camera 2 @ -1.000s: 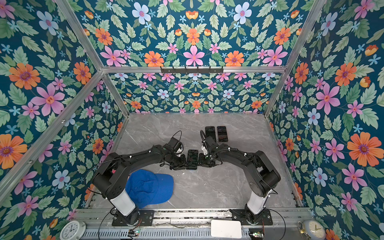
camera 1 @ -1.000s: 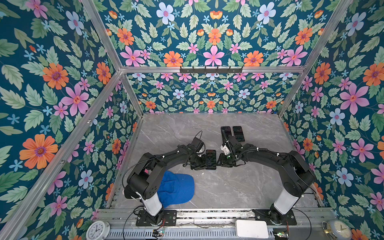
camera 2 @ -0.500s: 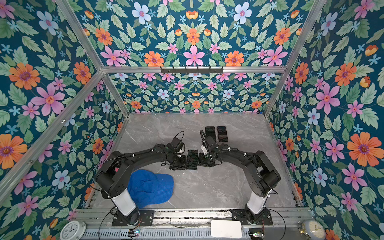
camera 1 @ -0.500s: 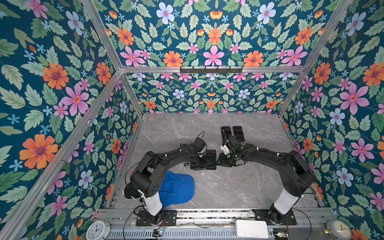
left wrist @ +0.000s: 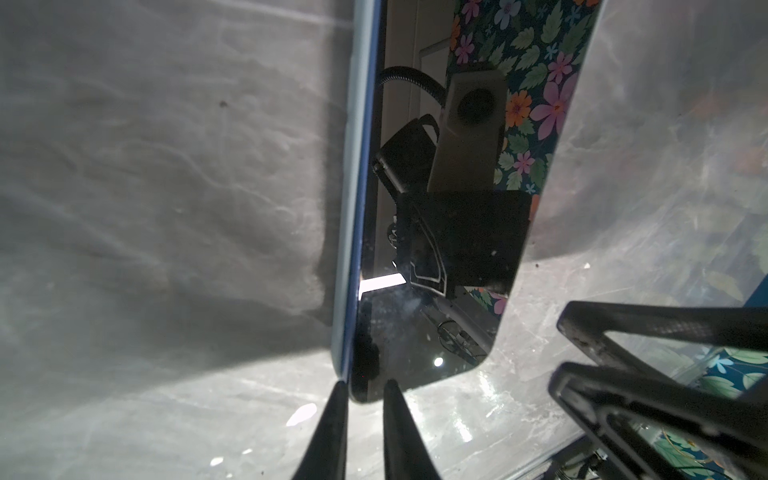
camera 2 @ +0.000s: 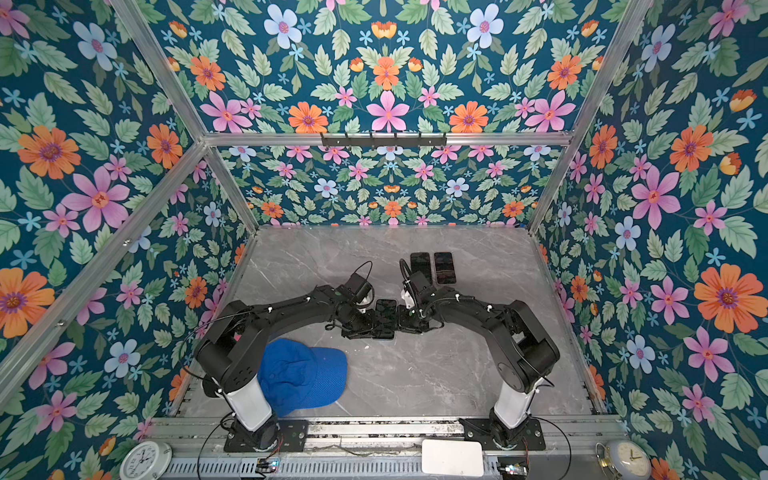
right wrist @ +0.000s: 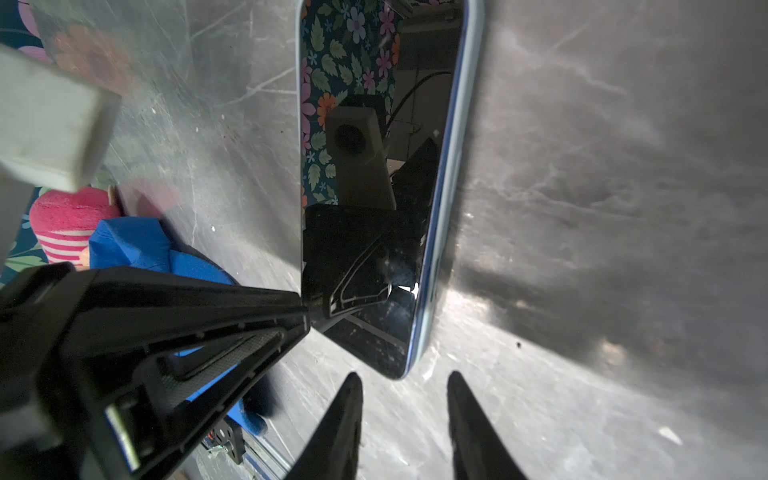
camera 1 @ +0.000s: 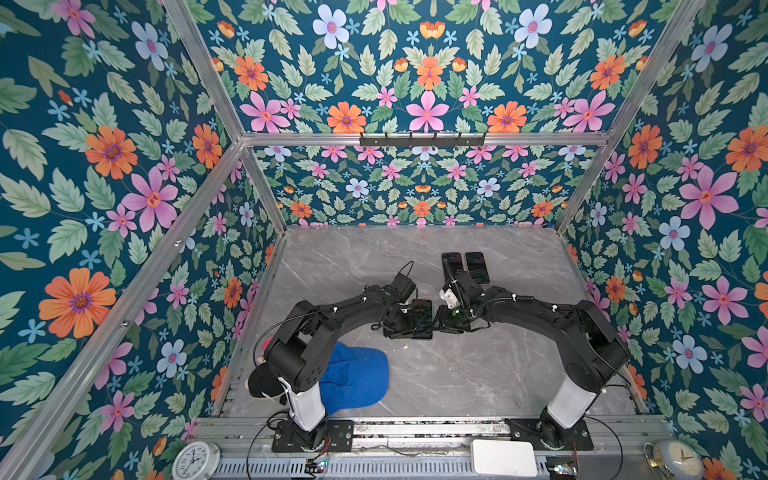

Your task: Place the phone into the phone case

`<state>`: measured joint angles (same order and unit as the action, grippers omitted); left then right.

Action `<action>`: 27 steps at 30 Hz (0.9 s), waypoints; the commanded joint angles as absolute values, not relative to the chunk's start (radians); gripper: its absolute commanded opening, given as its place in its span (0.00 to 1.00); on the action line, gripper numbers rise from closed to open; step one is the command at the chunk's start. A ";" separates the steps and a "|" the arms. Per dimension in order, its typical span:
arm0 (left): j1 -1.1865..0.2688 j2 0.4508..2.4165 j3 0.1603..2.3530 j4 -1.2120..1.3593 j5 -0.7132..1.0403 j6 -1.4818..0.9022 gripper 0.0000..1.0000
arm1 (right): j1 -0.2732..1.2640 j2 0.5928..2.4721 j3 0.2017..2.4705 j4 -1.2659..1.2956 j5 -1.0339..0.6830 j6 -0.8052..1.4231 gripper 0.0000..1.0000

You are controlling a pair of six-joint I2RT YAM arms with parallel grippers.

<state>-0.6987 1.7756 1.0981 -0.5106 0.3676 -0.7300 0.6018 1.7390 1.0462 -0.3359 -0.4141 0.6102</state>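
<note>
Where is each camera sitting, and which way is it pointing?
Top views: high above the arms' bases, looking down and toward the back wall; table, left arm, right arm, phone, blue cap.
Left wrist: on the left arm, looking along the left gripper at the phone; right gripper at the side.
Right wrist: on the right arm, looking past the right gripper at the phone; left gripper at its edge.
Shared: every view shows the phone.

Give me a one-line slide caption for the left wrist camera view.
Left claw nearly closed at a corner of the glossy phone on the marble table, right claw open alongside.
</note>
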 commanded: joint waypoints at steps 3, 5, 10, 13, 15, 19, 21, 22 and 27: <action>-0.705 1.780 1.102 -0.537 0.353 -0.723 0.18 | 0.603 1.745 1.051 -0.333 -0.420 0.621 0.35; -0.709 1.781 1.101 -0.537 0.351 -0.723 0.18 | 0.603 1.743 1.050 -0.333 -0.419 0.620 0.35; -0.710 1.789 1.092 -0.535 0.345 -0.722 0.12 | 0.602 1.744 1.048 -0.331 -0.420 0.621 0.35; -0.710 1.796 1.087 -0.530 0.344 -0.721 0.09 | 0.603 1.743 1.045 -0.328 -0.421 0.623 0.35; -0.710 1.802 1.087 -0.530 0.341 -0.718 0.07 | 0.603 1.743 1.045 -0.327 -0.422 0.624 0.35; -0.710 1.810 1.089 -0.532 0.336 -0.713 0.06 | 0.603 1.740 1.041 -0.327 -0.422 0.625 0.35; -0.710 1.815 1.089 -0.529 0.334 -0.713 0.06 | 0.603 1.741 1.040 -0.326 -0.422 0.626 0.35; -0.710 1.818 1.089 -0.529 0.334 -0.712 0.06 | 0.602 1.741 1.039 -0.324 -0.423 0.626 0.35; -0.710 1.824 1.088 -0.528 0.333 -0.710 0.05 | 0.603 1.738 1.037 -0.320 -0.425 0.629 0.35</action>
<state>-0.7078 1.8084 1.0962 -0.5045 0.3576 -0.7231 0.6018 1.7412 1.0374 -0.3241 -0.4198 0.6243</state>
